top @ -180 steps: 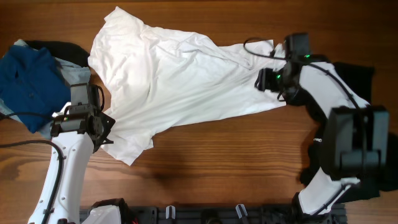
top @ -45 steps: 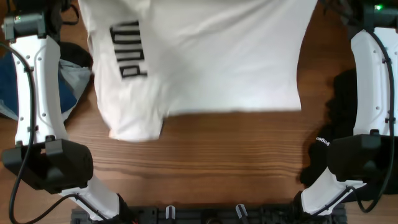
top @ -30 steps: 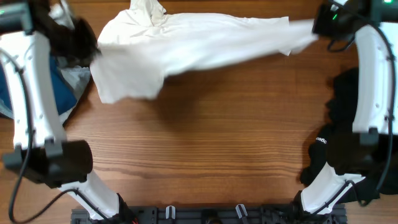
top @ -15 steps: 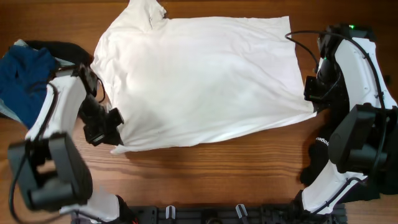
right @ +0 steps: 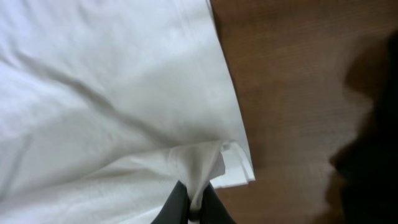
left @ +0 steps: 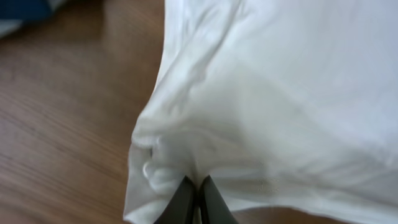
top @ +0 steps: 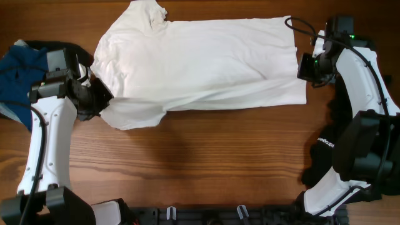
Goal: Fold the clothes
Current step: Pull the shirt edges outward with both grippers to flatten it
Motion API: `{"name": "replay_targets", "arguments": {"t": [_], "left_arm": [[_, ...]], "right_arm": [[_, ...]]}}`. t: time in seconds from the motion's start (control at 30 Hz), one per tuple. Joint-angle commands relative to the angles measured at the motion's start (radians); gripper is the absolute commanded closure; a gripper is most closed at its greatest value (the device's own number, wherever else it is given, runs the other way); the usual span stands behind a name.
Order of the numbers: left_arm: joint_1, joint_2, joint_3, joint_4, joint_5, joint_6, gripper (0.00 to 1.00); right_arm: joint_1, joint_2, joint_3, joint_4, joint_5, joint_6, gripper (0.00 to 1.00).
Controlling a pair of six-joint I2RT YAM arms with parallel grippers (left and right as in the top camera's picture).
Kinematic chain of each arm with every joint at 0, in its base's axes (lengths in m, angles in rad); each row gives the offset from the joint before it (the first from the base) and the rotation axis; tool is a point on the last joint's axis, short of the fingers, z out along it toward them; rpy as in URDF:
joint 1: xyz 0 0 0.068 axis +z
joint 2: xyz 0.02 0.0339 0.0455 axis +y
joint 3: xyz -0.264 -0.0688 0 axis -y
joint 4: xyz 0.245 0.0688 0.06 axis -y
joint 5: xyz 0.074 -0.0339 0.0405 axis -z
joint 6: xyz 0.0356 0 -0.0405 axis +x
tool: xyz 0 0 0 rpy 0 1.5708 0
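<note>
**Shirt laid flat after a swing through the air, both hands clamped on its corners**

The white T-shirt [top: 200, 62] lay plain side up across the far half of the tabletop [top: 219, 169], collar to the robot's left and hem to its right. Its black print was out of sight. Moments before, the two arms had held it aloft with the print facing the overhead camera, then dropped it in a wider, looser spread. In the last half second both arms drew it back toward the far edge, and the near side pulled into a straighter line.

The left hand [top: 95, 100] was shut tight on bunched cloth at the sleeve end, its fingertips [left: 183, 196] pinching a gathered fold. The right hand [top: 304, 66] was likewise closed on the near hem corner, a small flap doubled over at its fingertips [right: 174, 202].

A blue garment [top: 15, 78] sat at the left edge and a black garment [top: 334, 122] by the right arm, both apart from the shirt.

The flattening looked nearly done, though a crease ran in from the right corner; no fold had yet been made.
</note>
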Motion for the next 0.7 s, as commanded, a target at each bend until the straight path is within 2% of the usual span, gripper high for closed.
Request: {"name": "replay_targets", "arguments": {"t": [0.0, 0.13, 0.23, 0.47, 0.5, 0.57, 0.6, 0.67], "left_arm": [[0.006, 0.078, 0.001, 0.08, -0.013, -0.024, 0.96], [0.006, 0.2, 0.001, 0.153, -0.014, -0.023, 0.96], [0.006, 0.269, 0.001, 0.263, -0.005, -0.024, 0.96], [0.006, 0.292, 0.001, 0.434, 0.032, -0.024, 0.94], [0.006, 0.292, 0.001, 0.451, 0.032, -0.024, 0.78], [0.006, 0.292, 0.001, 0.458, 0.032, -0.024, 0.29], [0.006, 0.292, 0.001, 0.455, 0.047, -0.023, 0.25], [0.006, 0.292, 0.001, 0.437, 0.14, -0.023, 0.25]], "right_arm": [[-0.004, -0.029, 0.005, 0.055, -0.043, -0.021, 0.96], [-0.004, -0.027, 0.005, 0.101, -0.043, -0.023, 0.95], [0.0, -0.022, 0.005, 0.168, -0.042, -0.023, 0.93], [0.005, 0.041, 0.005, 0.207, -0.042, -0.021, 0.91], [0.006, 0.055, 0.005, 0.207, -0.042, -0.021, 0.91], [0.006, 0.07, 0.005, 0.187, -0.042, -0.024, 0.91], [0.006, 0.071, 0.005, 0.158, -0.042, -0.024, 0.91], [0.008, 0.074, -0.002, 0.119, -0.042, -0.023, 0.92]]}}
